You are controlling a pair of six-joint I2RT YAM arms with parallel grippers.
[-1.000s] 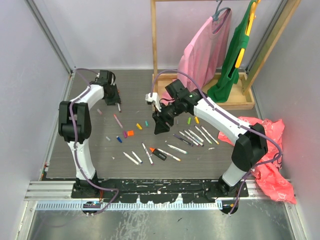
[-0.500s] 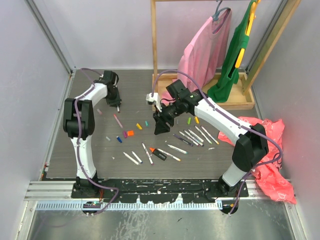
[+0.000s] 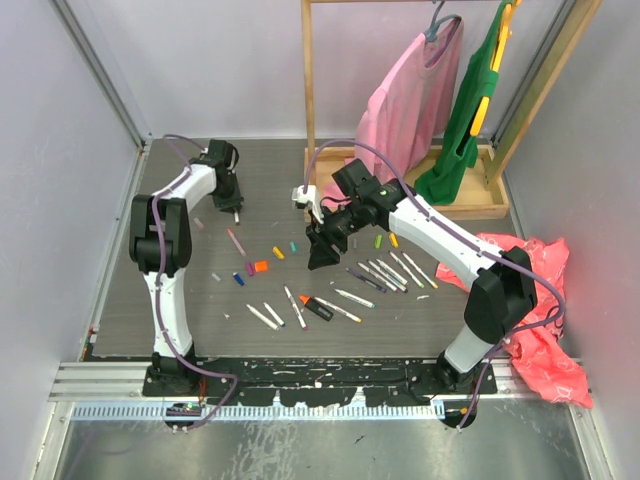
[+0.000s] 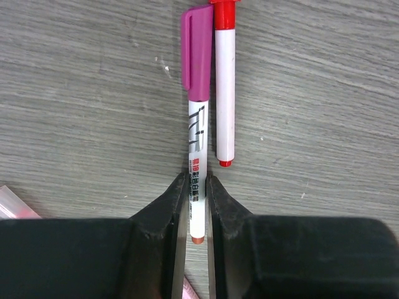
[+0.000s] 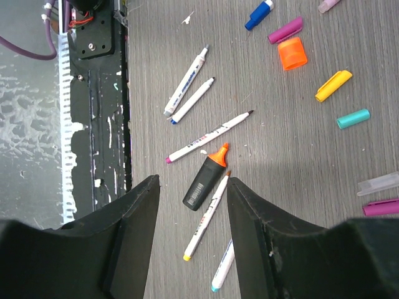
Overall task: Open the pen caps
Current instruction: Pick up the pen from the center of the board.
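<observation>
In the left wrist view my left gripper [image 4: 196, 182] is shut on the barrel of a white pen [image 4: 197, 143] that lies on the table, its purple cap [image 4: 197, 53] still on. A red-capped white pen [image 4: 224, 93] lies right beside it. In the top view this gripper [image 3: 232, 205] is at the far left. My right gripper [image 3: 322, 250] is open and empty, hovering above the orange-and-black marker [image 5: 207, 177] and an uncapped pen [image 5: 209, 218]. Loose caps lie nearby: orange [image 5: 292, 53], yellow [image 5: 333, 85], teal [image 5: 353, 118], purple [image 5: 285, 30].
Several uncapped pens lie in a row [image 3: 390, 272] right of centre, more [image 3: 270, 315] near the front. A wooden rack [image 3: 470, 195] with pink and green garments stands at the back right. A red plastic bag [image 3: 530, 320] lies right. A metal rail [image 3: 300, 375] runs along the near edge.
My left arm has shifted a little to the right and its gripper has come down slightly. The right arm has not moved.
</observation>
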